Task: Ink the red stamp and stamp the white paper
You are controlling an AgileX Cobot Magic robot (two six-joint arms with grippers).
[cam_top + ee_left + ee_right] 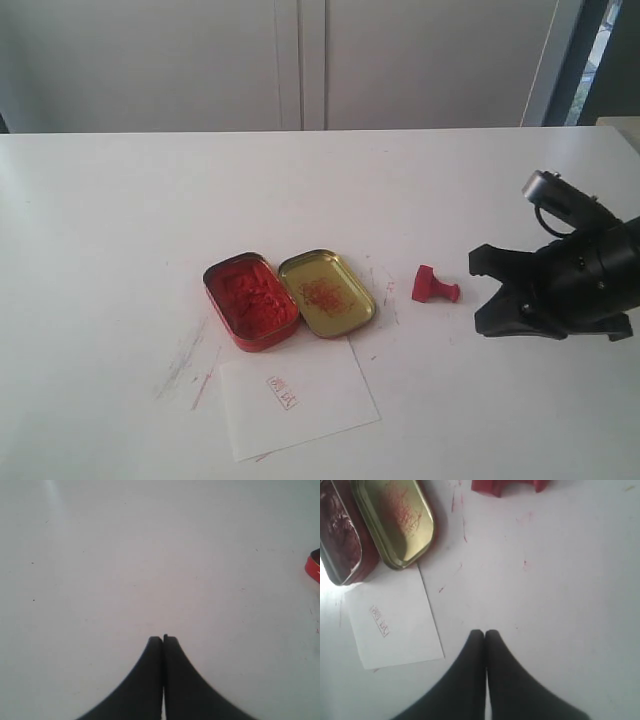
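Two end effectors, both closed on nothing: I see the right end effector (pixel 485 632) with fingers pressed together over bare surface (pixel 560 580), and the left end effector (pixel 163 637) likewise. Only the exterior view shows the whole stamp (pixel 435 286), on its side right of the lid (pixel 326 292), apart from the paper (pixel 298 395). My left wrist view catches only the tin (pixel 314 567) edge.

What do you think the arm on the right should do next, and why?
Probably keep the right gripper empty and draw it back from the red stamp. The jaws are shut on nothing, and the stamp lies on its side on the table, apart from the gripper. It need not go back to the open ink tin. The white paper already bears one red imprint.
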